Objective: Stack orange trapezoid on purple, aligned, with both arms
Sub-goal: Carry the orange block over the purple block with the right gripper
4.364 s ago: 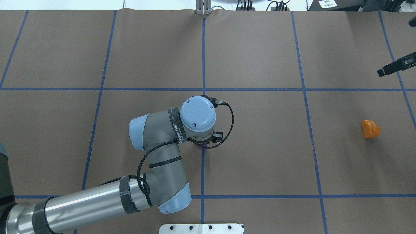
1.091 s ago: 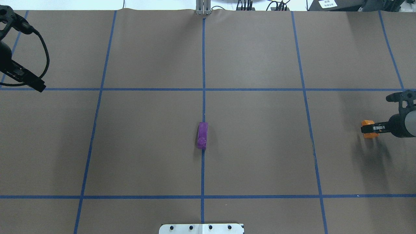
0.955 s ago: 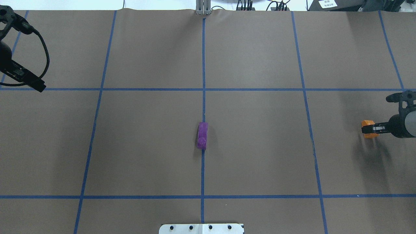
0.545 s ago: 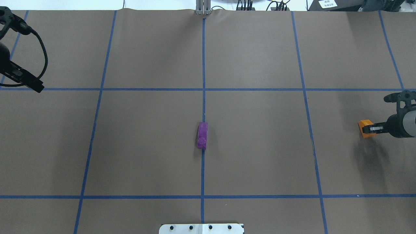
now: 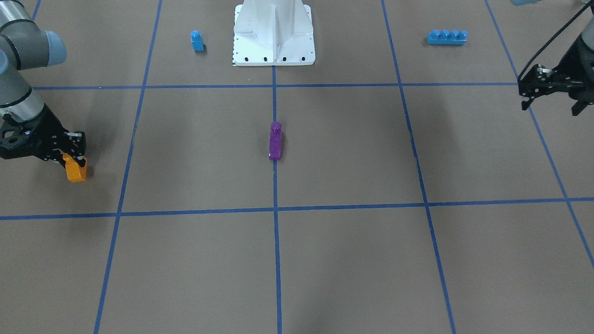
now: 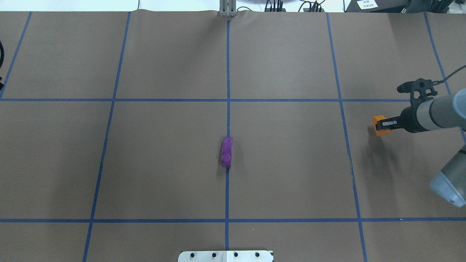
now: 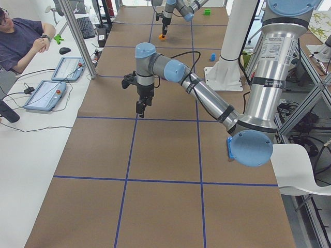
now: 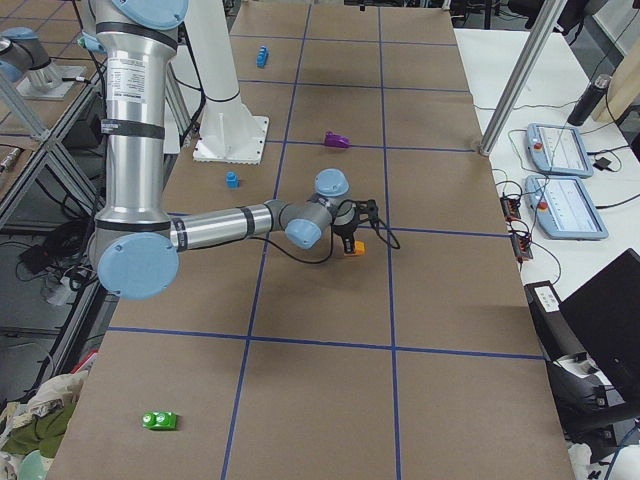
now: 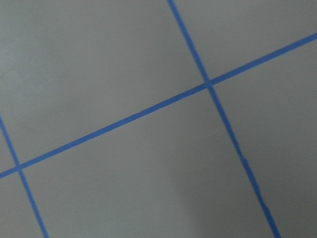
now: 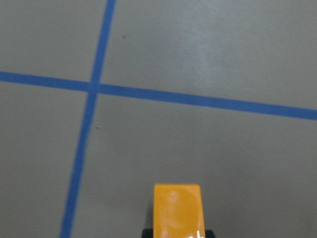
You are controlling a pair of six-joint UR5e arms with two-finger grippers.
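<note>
The orange trapezoid hangs in my right gripper, which is shut on it and holds it a little above the table at the right side. It also shows in the front view under the right gripper, and in the right wrist view. The purple block lies on the centre blue line, alone, stud toward the robot; it also shows in the front view. My left gripper is open and empty, raised at the far left side, almost out of the overhead view.
A blue single-stud block and a long blue four-stud brick stand near the white base plate. A green toy lies far off. An operator sits beside the table.
My right gripper has lifted the orange trapezoid and carried it toward the table's centre and a little farther from the robot. The left arm has drawn back out of the overhead view.
</note>
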